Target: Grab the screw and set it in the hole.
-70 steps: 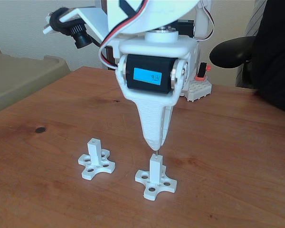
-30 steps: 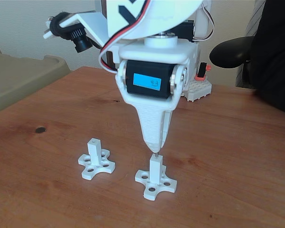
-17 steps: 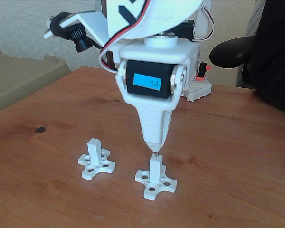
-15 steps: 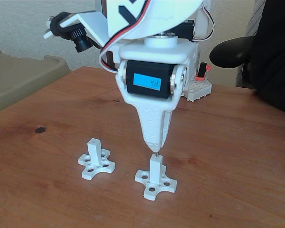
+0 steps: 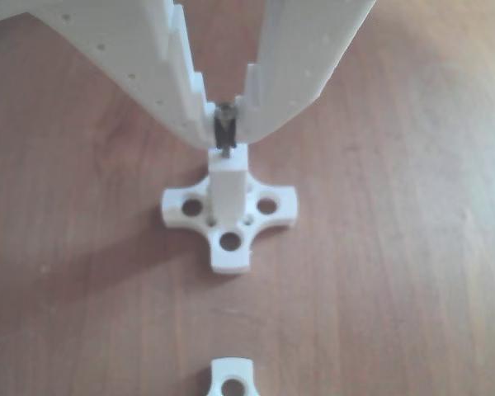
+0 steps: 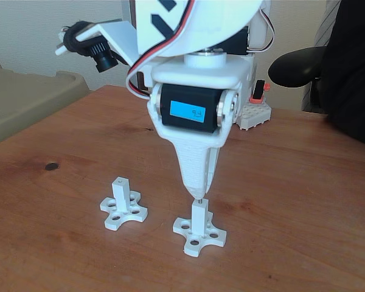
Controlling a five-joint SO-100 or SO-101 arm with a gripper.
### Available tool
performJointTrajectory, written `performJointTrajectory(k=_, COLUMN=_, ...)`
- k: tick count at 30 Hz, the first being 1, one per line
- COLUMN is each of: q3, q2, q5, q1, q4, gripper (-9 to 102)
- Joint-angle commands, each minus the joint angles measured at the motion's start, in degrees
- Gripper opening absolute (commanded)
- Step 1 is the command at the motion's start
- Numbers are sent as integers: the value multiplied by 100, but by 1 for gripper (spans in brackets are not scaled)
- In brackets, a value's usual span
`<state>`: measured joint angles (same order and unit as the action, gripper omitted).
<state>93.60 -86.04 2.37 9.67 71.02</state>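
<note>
One screw point(image 5: 225, 132) — pinched upright in jaws — atop post point(image 5: 228, 186).

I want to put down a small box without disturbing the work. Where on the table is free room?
Bare wood lies left of the spare post, around the dark spot, and along the table's right side. It is crowded where the gripper holds the screw over the post, and near the white block.
</note>
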Motion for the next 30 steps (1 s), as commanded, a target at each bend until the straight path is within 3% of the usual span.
performJointTrajectory(k=1, q3=-88, q2=-62, q5=-53, q1=-26, q4=-79, gripper=-4)
performJointTrajectory(k=30, q3=-176, q2=-185, q5=-97, q1=-141, q4=290, gripper=10)
